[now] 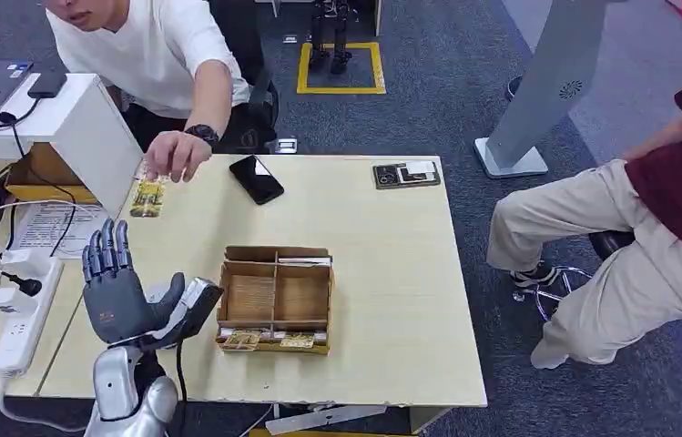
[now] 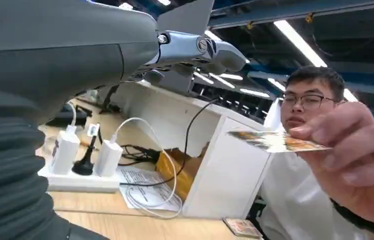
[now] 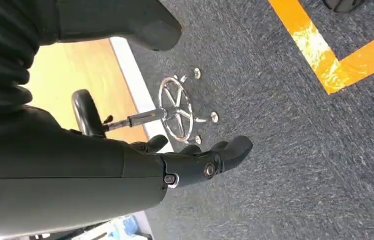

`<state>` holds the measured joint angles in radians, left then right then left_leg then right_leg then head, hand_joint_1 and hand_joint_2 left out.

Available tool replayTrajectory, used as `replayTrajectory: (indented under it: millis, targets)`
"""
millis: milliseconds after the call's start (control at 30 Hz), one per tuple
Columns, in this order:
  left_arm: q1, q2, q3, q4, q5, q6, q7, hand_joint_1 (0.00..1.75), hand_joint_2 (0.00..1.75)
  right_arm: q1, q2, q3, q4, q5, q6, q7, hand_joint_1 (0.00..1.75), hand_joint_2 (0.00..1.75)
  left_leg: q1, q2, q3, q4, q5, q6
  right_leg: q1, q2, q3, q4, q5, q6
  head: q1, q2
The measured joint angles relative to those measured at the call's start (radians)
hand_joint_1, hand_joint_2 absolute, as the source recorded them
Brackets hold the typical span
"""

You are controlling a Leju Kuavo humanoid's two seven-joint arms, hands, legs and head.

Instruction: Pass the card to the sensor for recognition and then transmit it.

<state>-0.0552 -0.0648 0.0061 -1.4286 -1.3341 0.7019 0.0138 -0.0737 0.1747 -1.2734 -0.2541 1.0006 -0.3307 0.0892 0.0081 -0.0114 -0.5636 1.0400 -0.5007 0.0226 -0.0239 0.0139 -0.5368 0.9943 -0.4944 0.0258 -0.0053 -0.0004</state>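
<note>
Yellow patterned card (image 1: 147, 198), pinched by a person's hand (image 1: 173, 155), lies at 12 o'clock from the left robot hand (image 1: 118, 291), fingers spread, holding nothing, nearer arm.

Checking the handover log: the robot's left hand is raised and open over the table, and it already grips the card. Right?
Not quite. The left hand is raised and open over the table, but it holds nothing. The card is pinched in the person's hand, as the left wrist view shows; the head view shows that hand apart from the robot's.
</note>
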Motion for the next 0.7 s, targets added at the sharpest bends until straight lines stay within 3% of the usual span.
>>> replayTrajectory:
  millis: [367, 700]
  targets:
    - [0.0, -0.01, 0.0, 0.007, 0.012, 0.0, -0.053, 0.0, 1.75, -0.002, -0.003, 0.001, 0.006, 0.014, 0.0, 0.002, 0.0, 1.75, 0.0, 0.0, 0.0, 0.0, 0.0, 0.0, 0.0, 0.0, 0.0, 0.0, 0.0, 0.0, 0.0, 0.0]
    - [-0.012, -0.084, 0.04, -0.03, -0.075, 0.0, -0.115, 0.0, 1.75, -0.003, -0.008, 0.008, 0.009, 0.032, 0.0, 0.008, 0.0, 1.75, 0.0, 0.0, 0.0, 0.0, 0.0, 0.0, 0.0, 0.0, 0.0, 0.0, 0.0, 0.0, 0.0, 0.0]
